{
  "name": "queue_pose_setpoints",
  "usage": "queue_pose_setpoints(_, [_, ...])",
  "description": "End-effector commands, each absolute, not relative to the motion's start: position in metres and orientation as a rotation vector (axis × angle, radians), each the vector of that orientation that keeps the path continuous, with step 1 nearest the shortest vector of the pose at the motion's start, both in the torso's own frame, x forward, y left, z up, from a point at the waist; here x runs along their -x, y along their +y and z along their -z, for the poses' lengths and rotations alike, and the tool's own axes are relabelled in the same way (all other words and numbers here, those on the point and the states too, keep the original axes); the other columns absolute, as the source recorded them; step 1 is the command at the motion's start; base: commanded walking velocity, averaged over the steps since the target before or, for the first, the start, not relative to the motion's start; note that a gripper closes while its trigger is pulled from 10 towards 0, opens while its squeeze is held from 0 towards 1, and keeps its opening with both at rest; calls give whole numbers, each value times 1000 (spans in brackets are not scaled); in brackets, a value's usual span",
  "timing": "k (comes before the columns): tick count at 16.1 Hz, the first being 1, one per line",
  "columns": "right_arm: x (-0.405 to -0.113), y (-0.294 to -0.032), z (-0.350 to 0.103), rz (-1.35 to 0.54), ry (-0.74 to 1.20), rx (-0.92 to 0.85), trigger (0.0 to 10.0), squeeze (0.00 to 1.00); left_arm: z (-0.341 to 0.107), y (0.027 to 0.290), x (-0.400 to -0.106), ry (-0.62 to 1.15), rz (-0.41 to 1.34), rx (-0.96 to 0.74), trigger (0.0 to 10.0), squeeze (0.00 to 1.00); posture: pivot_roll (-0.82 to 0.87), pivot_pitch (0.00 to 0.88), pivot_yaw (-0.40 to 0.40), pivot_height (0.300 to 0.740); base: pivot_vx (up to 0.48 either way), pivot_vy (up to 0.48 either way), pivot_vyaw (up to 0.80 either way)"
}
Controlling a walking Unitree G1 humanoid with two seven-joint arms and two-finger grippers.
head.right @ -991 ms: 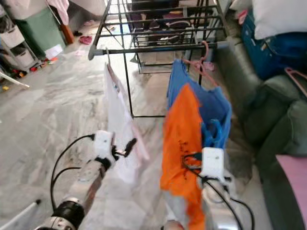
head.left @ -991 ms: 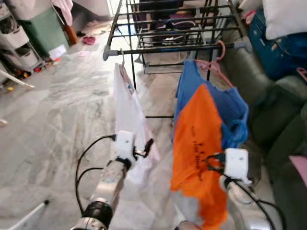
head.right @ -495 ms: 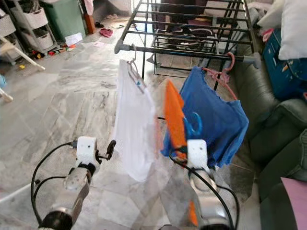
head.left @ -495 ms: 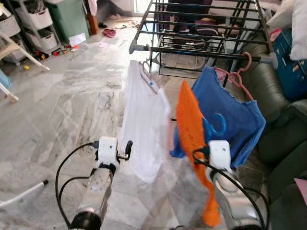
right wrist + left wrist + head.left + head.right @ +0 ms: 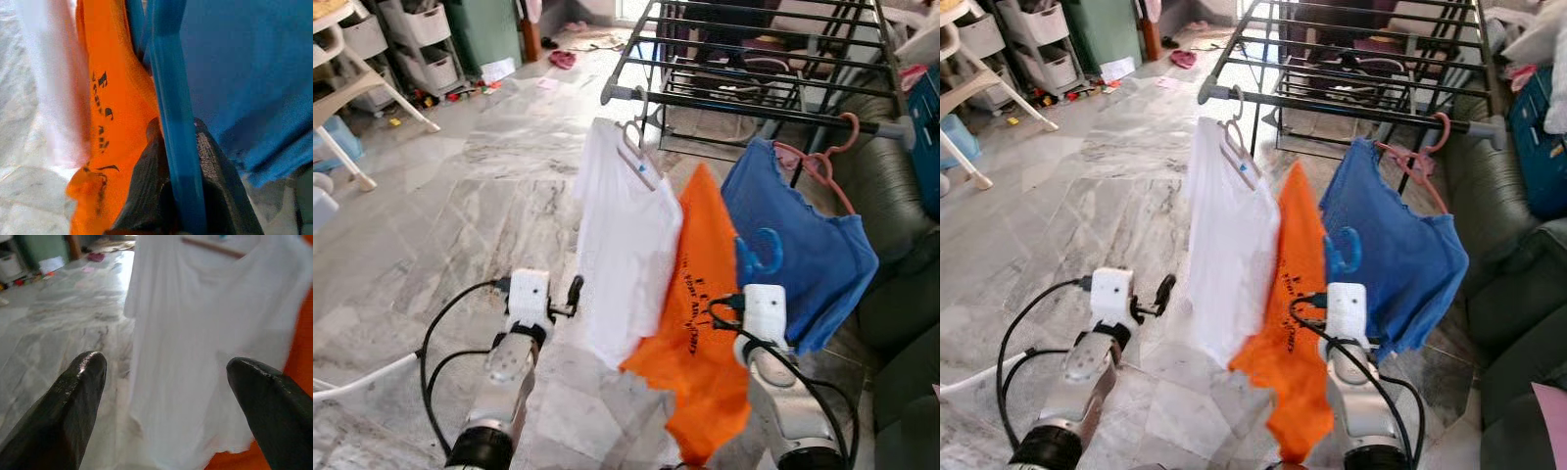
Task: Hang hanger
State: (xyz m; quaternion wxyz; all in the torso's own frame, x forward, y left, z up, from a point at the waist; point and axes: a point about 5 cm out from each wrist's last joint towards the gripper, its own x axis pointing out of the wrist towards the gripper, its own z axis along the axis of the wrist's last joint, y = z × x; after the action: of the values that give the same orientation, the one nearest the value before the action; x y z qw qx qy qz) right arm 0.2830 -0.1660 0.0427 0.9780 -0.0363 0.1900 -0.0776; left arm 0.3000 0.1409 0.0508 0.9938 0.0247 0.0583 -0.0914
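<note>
Both head views look down over the arms at the drying rack (image 5: 754, 103); each wrist camera faces hanging shirts closely.

Blue hanger (image 5: 171, 117) smooth plastic; orange shirt (image 5: 705, 323) matt cloth; floor (image 5: 460, 196) glossy, probably marble; rack (image 5: 754, 103) metal.

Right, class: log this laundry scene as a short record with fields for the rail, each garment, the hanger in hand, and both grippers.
Rail: drying rack bar, running across ahead of the robot
White T-shirt: hung on the bar, robot's left
Blue T-shirt: hung on a pink hanger, robot's right
Orange T-shirt: between them, on the blue hanger, not yet on the bar
Right gripper: shut on the blue hanger
Left gripper: open, near the white T-shirt, holding nothing
</note>
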Motion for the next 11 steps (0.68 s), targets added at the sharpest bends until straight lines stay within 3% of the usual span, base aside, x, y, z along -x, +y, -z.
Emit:
queue_pose_setpoints(1, [-284, -176, -49, 213, 339, 60, 10000, 0, -56, 139, -303, 104, 198, -53, 10000, 0, -52, 131, 8, 740, 0, 0, 0])
queue_pose_setpoints(5, [-282, -184, -54, 260, 314, 60, 10000, 0, -56, 143, -301, 102, 216, -42, 10000, 0, -62, 130, 12, 740, 0, 0, 0])
queue_pose_setpoints(11, [-275, -182, -55, 260, 301, 67, 10000, 0, -49, 141, -294, 131, 245, -11, 10000, 0, -91, 163, 32, 740, 330, 0, 0])
